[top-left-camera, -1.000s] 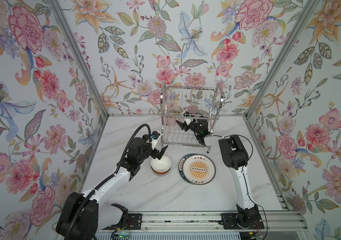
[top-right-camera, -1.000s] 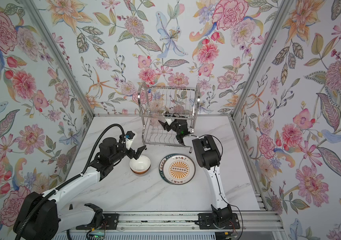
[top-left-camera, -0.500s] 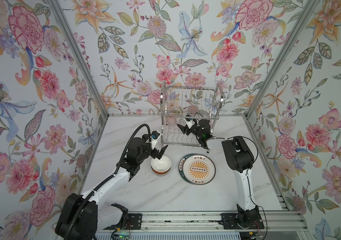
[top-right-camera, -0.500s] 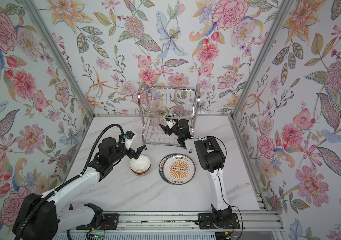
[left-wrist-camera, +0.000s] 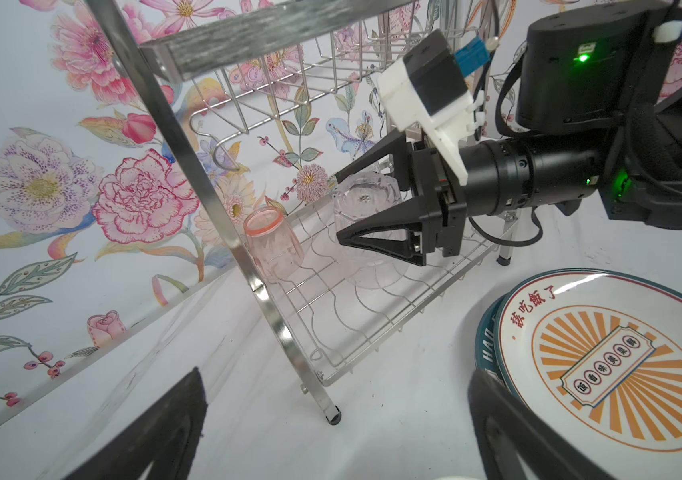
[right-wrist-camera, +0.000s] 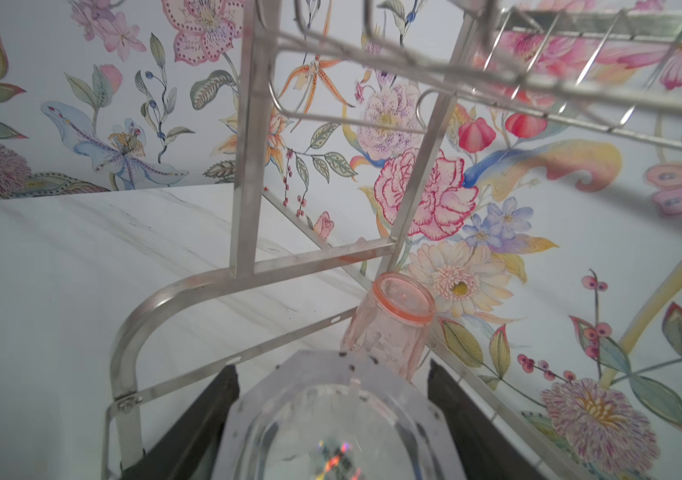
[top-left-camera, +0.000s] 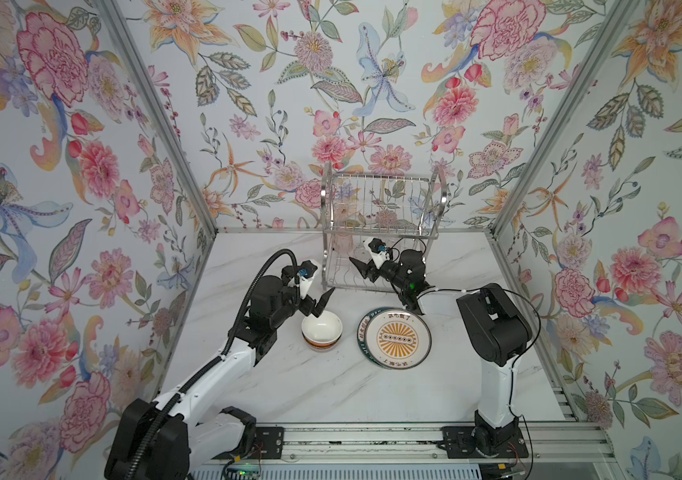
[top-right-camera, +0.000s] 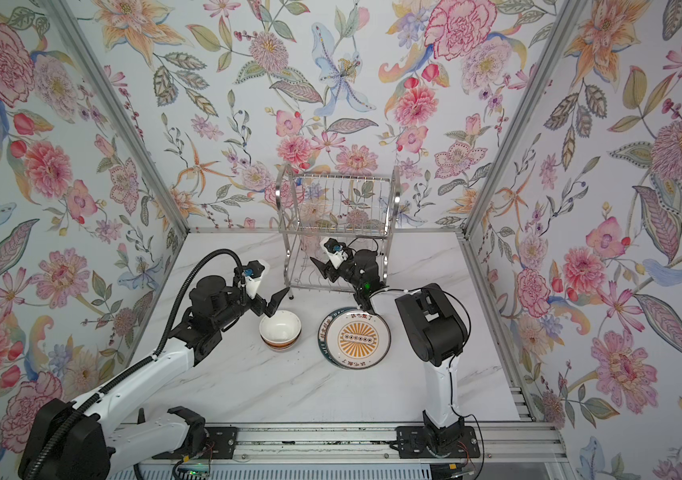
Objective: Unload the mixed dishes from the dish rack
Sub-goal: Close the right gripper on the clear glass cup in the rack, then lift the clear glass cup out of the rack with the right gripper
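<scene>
Dish rack (top-left-camera: 324,232), a two-shelf chrome wire frame, stands at the far side of the marble tabletop (top-left-camera: 331,395). The right claw (left-wrist-camera: 337,210) reaches in above its lower shelf, and the left claw (top-left-camera: 319,301) hangs just outside its near corner leg. Back along the right arm from its claw, outside the rack, a plate (top-left-camera: 397,338) with an orange sunburst lies flat on top of a green-rimmed plate (left-wrist-camera: 484,349) on the tabletop. Just under the left claw's tips sits a bowl (top-left-camera: 322,330), white inside with an orange band low on its outside. This claw is spread wide, holds nothing and hangs over the bowl's far rim. Between the right claw's jaws a clear glass (right-wrist-camera: 331,415) hangs above the lower shelf, and the jaws press against both of its sides, gripping it. Just past that claw's tips, toward the rack's end frame, a pink glass (left-wrist-camera: 273,245) stands on the same shelf, apart from the clear one.
</scene>
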### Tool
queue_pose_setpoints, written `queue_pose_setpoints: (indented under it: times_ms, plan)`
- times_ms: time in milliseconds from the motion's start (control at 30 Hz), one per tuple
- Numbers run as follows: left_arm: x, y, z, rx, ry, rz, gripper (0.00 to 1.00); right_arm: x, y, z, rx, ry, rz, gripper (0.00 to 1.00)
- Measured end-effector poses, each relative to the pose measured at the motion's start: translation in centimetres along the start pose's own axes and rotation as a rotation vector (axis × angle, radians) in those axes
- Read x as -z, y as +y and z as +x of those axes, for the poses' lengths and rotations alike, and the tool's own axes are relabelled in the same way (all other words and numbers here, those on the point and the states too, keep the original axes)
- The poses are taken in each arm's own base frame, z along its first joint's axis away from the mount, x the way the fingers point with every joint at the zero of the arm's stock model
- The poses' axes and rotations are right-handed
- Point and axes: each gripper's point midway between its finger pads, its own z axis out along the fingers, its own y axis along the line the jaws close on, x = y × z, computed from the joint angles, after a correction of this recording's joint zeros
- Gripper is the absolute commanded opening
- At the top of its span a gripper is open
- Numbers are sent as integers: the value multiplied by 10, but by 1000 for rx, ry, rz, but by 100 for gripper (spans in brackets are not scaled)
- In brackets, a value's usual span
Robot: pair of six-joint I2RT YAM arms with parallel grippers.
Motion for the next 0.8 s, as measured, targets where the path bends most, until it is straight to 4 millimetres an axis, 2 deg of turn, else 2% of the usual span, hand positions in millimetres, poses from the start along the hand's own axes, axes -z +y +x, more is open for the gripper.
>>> queue_pose_setpoints:
  times_ms: [200, 500, 800]
  plan:
    - [12, -1, -6, -9, -38, -11, 99, 26, 15, -24, -23, -32, 19, 0]
    - [26, -3, -13, -34, -91, -23, 99, 74, 48, -45, -120, -47, 26, 0]
    - [36, -12, -14, -67, -146, -3, 99, 120, 45, -86, -396, -119, 56, 0]
